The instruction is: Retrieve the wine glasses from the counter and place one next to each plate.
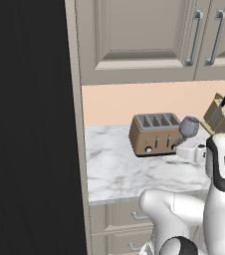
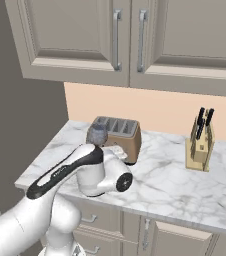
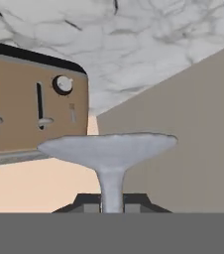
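Gripping the thin stem of one wine glass (image 3: 109,149), the fingers (image 3: 111,202) stand nearly shut on it at the bottom centre of the hand view, round flat foot spread above them. In the left base view the smoky grey-blue bowl (image 1: 189,126) sits right of centre, just beside the toaster's (image 1: 154,133) right end; whether the glass touches the table (image 1: 119,169) cannot be told. Bare marble runs from the toaster to the table's left edge, where a dark tall panel (image 1: 30,124) closes that side. Overhead cabinets (image 2: 115,40) cap the upper frame. Materials: white marble with grey veins, tan four-slot toaster with lever knobs, wooden knife block (image 2: 200,145) at centre right of the right base view. Count: one glass, one toaster, one knife block.
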Motion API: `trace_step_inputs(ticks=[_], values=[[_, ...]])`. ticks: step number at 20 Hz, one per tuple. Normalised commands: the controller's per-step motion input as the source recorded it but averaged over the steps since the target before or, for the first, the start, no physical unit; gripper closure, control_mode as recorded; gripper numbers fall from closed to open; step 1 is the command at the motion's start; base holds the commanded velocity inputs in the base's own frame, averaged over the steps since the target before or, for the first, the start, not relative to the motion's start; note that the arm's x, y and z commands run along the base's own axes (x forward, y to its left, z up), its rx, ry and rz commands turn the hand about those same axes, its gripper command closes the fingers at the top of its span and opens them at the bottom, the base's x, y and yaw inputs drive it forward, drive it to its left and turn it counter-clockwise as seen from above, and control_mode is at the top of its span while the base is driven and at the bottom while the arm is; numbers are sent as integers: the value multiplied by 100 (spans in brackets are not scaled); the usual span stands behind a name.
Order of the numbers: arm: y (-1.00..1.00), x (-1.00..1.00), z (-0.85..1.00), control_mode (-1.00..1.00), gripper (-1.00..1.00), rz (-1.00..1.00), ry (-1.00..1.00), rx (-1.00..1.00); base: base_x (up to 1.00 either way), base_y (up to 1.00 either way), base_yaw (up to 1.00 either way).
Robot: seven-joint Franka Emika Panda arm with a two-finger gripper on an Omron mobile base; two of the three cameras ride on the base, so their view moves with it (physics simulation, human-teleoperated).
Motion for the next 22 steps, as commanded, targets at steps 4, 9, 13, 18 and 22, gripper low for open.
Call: trace_step_inputs(ticks=[4,9,13,18,22], values=[[-20,-98,100,-100,100,9,26,0,0,0,0],[0,-100,71,-100,100,28,-11,-2,0,0,0],[1,-100,54,-100,100,28,-16,-3,0,0,0],[2,-96,75,-100,100,17,-1,0,0,0,0],[17,-99,72,-100,100,9,0,0,0,0,0]])
